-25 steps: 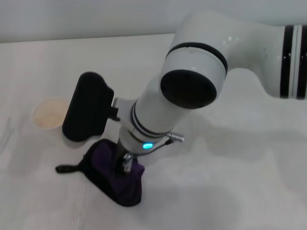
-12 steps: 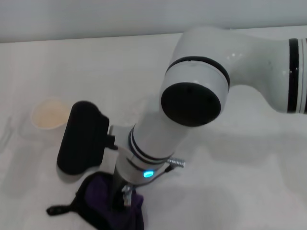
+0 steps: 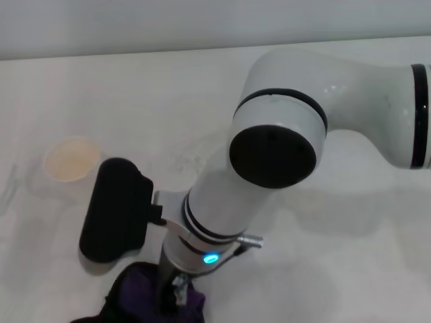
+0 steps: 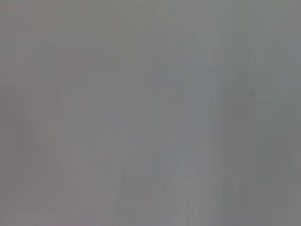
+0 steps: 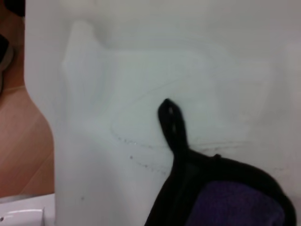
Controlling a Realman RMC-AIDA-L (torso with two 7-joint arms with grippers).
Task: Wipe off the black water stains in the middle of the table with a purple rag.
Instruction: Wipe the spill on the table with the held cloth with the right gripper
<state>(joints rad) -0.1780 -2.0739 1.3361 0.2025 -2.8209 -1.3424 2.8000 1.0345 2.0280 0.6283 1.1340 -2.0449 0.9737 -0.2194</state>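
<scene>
The purple rag (image 3: 141, 297) with black edging lies at the near edge of the white table (image 3: 323, 269), partly cut off by the head view's lower border. My right gripper (image 3: 176, 288) points down into it and is shut on its bunched cloth. The right wrist view shows the rag (image 5: 235, 202) and its black loop tab (image 5: 171, 123) lying flat on the table. The black water stain is not in view; only faint grey streaks (image 5: 141, 141) mark the tabletop there. The left gripper is not in view; the left wrist view is blank grey.
A white paper cup (image 3: 69, 160) stands at the left. A faint grey speckled smudge (image 3: 185, 159) lies mid-table behind my right arm (image 3: 273, 151), which spans the scene from the right. The table's edge (image 5: 40, 117) and brown floor show in the right wrist view.
My right gripper has pulled the rag toward the near edge of the table, down in the head view, and the rag is now partly out of frame.
</scene>
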